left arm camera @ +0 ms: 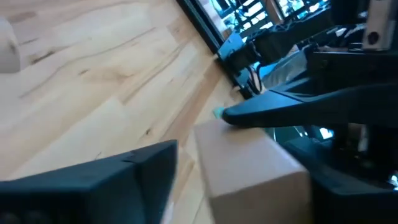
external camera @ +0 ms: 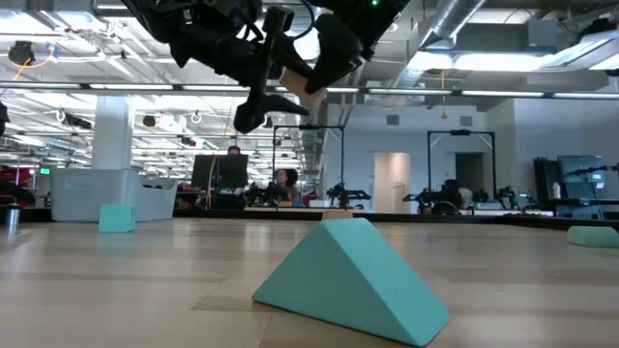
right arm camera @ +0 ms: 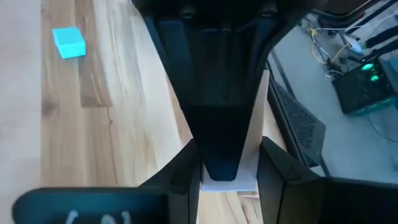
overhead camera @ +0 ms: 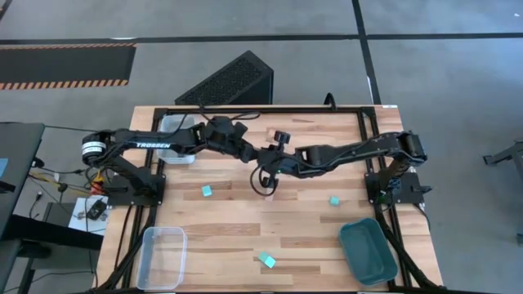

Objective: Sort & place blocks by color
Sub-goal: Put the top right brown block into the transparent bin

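Both arms meet above the table's middle, clear of the wood. A pale tan wooden block sits between them. My right gripper is shut on this block. My left gripper is open, a finger on either side of the same block; bare table shows in a gap between one finger and the block. Light teal blocks rest flat on the table. No dark blue-purple bars show. My right gripper pinches the tan block between its two fingers, which lie on opposite side faces. It comes slanting down from the table's right side. One finger runs along the block's upper far edge. The block is lifted clear of the table.
Clear plastic bins stand at the far left and near left. A dark teal tray sits at the near right. A teal wedge lies close to the low camera. People and desks show in the room behind.
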Robot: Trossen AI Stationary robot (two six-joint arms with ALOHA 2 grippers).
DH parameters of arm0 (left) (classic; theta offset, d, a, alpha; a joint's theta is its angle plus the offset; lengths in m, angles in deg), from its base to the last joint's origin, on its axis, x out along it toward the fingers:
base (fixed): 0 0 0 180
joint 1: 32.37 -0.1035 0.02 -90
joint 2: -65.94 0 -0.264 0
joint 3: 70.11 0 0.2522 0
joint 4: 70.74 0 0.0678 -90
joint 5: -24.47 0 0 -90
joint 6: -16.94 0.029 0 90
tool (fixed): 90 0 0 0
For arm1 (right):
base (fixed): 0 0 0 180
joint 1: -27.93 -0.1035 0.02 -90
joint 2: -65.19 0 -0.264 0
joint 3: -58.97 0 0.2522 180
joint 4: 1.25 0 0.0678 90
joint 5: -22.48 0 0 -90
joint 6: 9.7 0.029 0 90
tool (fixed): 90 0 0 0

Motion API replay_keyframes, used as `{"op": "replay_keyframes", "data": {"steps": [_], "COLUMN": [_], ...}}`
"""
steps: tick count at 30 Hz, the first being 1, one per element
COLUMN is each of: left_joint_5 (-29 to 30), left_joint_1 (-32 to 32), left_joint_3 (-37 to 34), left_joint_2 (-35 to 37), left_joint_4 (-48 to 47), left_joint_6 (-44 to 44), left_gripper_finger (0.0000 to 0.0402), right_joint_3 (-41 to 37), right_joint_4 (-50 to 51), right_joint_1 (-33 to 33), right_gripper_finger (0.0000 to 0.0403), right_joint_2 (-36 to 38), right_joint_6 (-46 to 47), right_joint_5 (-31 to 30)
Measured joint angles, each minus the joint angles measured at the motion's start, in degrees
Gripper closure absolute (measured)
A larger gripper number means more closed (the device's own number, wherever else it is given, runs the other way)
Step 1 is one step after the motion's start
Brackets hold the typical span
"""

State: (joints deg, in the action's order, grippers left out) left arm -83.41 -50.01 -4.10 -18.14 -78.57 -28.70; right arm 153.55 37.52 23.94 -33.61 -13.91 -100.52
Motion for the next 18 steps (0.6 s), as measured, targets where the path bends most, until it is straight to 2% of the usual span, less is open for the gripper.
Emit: {"op": "replay_keyframes", "data": {"steps": [5, 9, 13, 18], "left_joint_5": [-0.2, -1.2, -0.2, 9.5], "left_joint_1": [-0.5, -0.5, -0.4, 0.8], "left_joint_3": [1.3, 1.3, 1.5, 1.4], "left_joint_2": [0.0, 0.0, 1.6, 9.5], "left_joint_4": [-0.9, -1.4, -5.8, -25.8], "left_joint_6": [-0.1, 1.7, 4.5, 10.4], "left_gripper_finger": [0.0298, 0.0299, 0.0299, 0.0299], "right_joint_3": [0.0, 0.0, 0.0, -0.1], "right_joint_4": [0.1, 0.2, 0.0, 0.2], "right_joint_1": [0.0, 0.0, 0.0, 0.0], "right_gripper_finger": [0.0292, 0.0281, 0.0233, 0.0166], "right_joint_2": [0.0, 0.1, 0.3, 2.5], "right_joint_6": [-2.1, 0.1, 3.7, 10.6], "right_joint_5": [-1.1, -0.7, 0.4, 0.1]}}
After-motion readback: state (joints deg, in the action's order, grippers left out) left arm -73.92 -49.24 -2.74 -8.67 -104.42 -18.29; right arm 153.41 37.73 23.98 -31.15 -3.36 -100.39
